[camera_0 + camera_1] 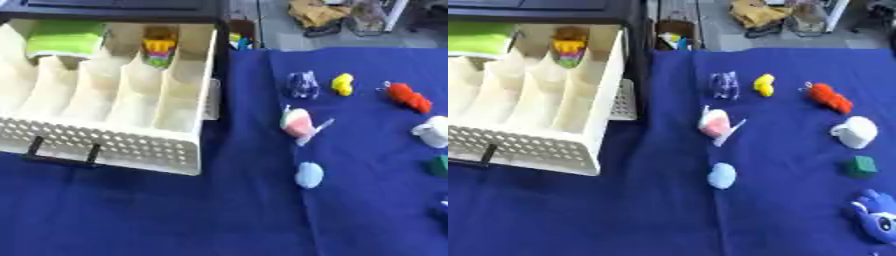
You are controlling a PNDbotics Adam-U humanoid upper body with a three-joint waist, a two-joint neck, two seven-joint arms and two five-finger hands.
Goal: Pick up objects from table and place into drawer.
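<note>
No robot hand is in the frame, the open white drawer point(131, 135) at upper left holds a green object point(66, 40) and a multicoloured one point(158, 50), and small toys lie on the blue cloth point(219, 220) at right: yellow toy point(764, 85), red toy point(830, 98), white toy point(854, 132), green block point(862, 166).

Drawer point(131, 142) left of toys point(715, 122)

The cream drawer point(131, 145) stood pulled open at the left, split into long compartments; a flat green packet point(64, 39) lay at the back across more than one and a striped multicoloured piece point(158, 47) in another. On the blue cloth to its right lay a translucent bluish item point(724, 84), a yellow toy point(764, 84), an orange one point(831, 98), a pink-and-white piece point(715, 123), a pale blue lump point(722, 175), a white object point(855, 132), a green cube point(861, 166) and a blue plush point(877, 220).
</note>
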